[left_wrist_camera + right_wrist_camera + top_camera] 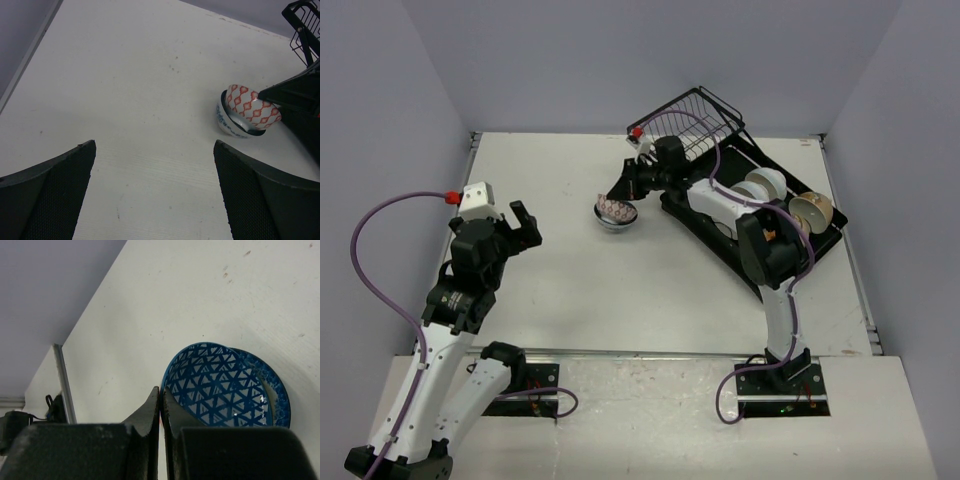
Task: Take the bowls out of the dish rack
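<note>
Right gripper (161,396) shut, tips pinching the rim of the upper of the nested bowls (616,213) on the table (570,300), left of the rack (705,115). Left gripper (518,228) wide open, well apart to the left, aimed at that pair. In the rack, behind the right arm: white bowl (765,185), brown-rimmed bowl (812,208), both tilted. Probably a job for the right arm, the nearer of the 2.

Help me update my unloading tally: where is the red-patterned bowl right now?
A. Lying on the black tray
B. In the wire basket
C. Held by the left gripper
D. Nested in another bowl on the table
D: the red-patterned bowl sits tilted inside a blue-rimmed bowl on the white table, outside the rack, and the left gripper is open and empty.
</note>
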`<state>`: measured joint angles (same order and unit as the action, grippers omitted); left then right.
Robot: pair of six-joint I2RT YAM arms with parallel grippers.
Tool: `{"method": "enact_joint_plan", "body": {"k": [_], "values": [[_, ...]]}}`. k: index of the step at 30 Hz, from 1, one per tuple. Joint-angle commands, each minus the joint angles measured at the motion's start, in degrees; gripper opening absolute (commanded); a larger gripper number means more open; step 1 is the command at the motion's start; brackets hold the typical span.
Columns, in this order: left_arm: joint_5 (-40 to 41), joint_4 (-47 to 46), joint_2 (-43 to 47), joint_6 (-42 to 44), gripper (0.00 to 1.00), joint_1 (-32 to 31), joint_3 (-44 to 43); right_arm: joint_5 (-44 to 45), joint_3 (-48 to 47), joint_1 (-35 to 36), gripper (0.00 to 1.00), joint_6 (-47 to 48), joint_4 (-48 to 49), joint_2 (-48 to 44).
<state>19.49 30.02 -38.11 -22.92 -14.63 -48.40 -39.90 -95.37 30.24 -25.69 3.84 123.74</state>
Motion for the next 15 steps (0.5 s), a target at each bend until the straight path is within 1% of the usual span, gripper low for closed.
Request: {"method": "enact_joint_plan", "body": {"k": [1, 3, 6, 9, 12, 13, 15], "values": [[-0.15, -1.90, 0.40, 1.21, 1.00, 0.66, 0.06, 1.40, 1.23, 1.14, 0.00, 2.40, 2.31, -4.12], [-0.06, -1.90, 0.49, 1.21, 1.00, 0.66, 0.06, 1.75, 1.50, 2.01, 0.00, 3.01, 2.32, -5.18], [-0.06, -1.98, 0.49, 1.30, 1.00, 0.66, 0.06, 5.70, 1.51, 3.68, 0.00, 7.48, -0.49, -6.14], [-0.06, -1.90, 0.58, 1.30, 1.00, 0.66, 0.06, 14.11, 0.63, 6.31, 0.00, 11.35, -5.49, -6.23], [-0.15, -1.98, 0.49, 1.30, 1.00, 0.66, 0.06, 19.14, 0.01, 7.99, 0.00, 14.86, -7.96, -6.41], [-0.06, -1.98, 0.58, 1.30, 1.00, 0.66, 0.06, 22.03, 0.01, 9.12, 0.00, 15.67, -9.18, -6.41], [-0.06, -1.90, 0.67, 1.30, 1.00, 0.66, 0.06, 24.16, 0.97, 10.01, 0.00, 16.81, -9.20, -6.67]]}}
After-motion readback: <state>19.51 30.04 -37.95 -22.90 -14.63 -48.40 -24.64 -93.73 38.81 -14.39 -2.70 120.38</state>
